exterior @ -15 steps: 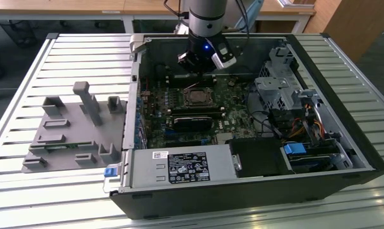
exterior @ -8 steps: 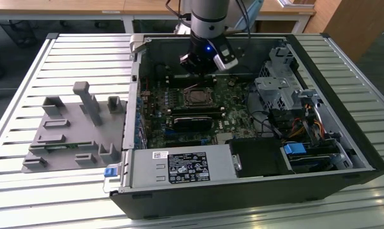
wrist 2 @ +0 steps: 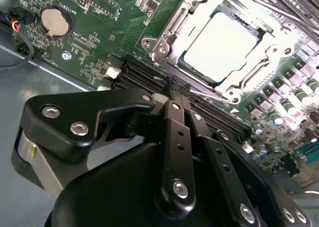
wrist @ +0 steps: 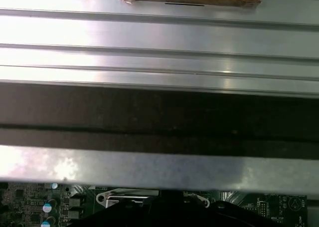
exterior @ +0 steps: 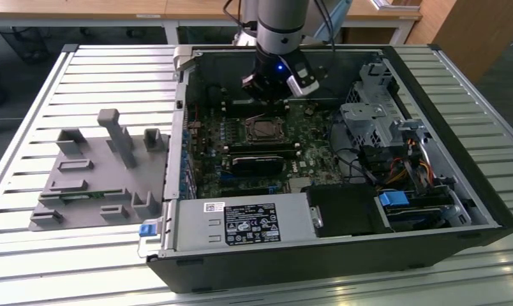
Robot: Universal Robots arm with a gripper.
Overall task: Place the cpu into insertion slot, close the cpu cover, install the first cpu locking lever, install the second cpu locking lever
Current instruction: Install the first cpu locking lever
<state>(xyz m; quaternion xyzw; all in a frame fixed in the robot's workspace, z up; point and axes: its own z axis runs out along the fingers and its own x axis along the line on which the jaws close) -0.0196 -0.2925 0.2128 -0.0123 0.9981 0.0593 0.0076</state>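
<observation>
The cpu [wrist 2: 223, 45] lies flat in the insertion slot [wrist 2: 185, 69], its pale metal face catching the light. Around it the silver cpu cover [wrist 2: 164, 41] is folded down, leaving the chip bare through its cut-out. A thin metal lever rod [wrist 2: 212, 91] runs along the cover's edge nearest my fingers. My gripper [wrist 2: 179, 86] hovers just beside that edge, over the long black memory slots, with its black fingers [wrist 2: 173, 112] pressed together and nothing between them. In the exterior view the gripper [exterior: 268, 101] hangs inside the open case, just behind the socket [exterior: 261, 131].
The case walls [exterior: 182, 127] hem in the motherboard. A drive cage [exterior: 369, 121] and cables [exterior: 401, 171] stand to the exterior view's right, and the power supply [exterior: 239, 223] at the front. A grey fixture tray [exterior: 95, 172] sits on the slatted table. A coin battery [wrist 2: 55, 20] is nearby.
</observation>
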